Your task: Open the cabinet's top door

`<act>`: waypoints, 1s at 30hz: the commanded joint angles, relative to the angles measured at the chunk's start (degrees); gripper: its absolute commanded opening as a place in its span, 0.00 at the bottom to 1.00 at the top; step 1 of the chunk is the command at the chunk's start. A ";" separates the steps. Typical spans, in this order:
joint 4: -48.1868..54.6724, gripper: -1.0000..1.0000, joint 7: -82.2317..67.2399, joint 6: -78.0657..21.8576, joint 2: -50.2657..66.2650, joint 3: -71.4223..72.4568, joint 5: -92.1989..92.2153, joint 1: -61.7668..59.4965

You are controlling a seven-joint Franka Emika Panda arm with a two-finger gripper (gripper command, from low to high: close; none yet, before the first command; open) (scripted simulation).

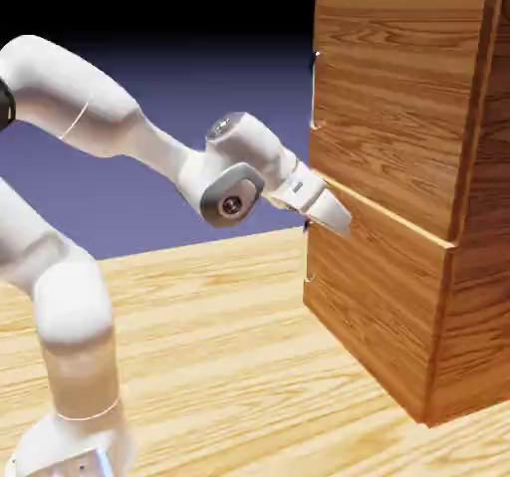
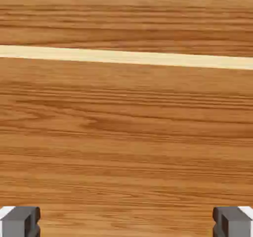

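Note:
The cabinet (image 1: 478, 266) of reddish-brown wood stands at the exterior view's right. Its top door (image 1: 393, 117) is the larger upper panel and looks closed against the body. A small silver handle (image 1: 315, 92) curves along the door's left edge. My gripper (image 1: 337, 216) points at the cabinet front right at the seam between the two panels, well below the handle. In the hand view wood grain fills the picture, crossed by a pale stripe (image 2: 126, 57). My gripper (image 2: 126, 223) is open, its grey fingertips (image 2: 20, 222) far apart with nothing between them.
The shorter lower panel (image 1: 374, 296) sits under the top door, with a small handle (image 1: 307, 256) at its left edge. The cabinet rests on a light wooden table (image 1: 229, 346). My white arm rises from the lower left.

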 commanded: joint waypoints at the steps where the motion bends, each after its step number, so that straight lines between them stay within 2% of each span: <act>1: 0.84 0.50 2.50 0.22 -0.55 1.50 2.35 -1.13; 30: 25.30 0.50 74.77 6.54 -16.37 45.03 70.41 -33.98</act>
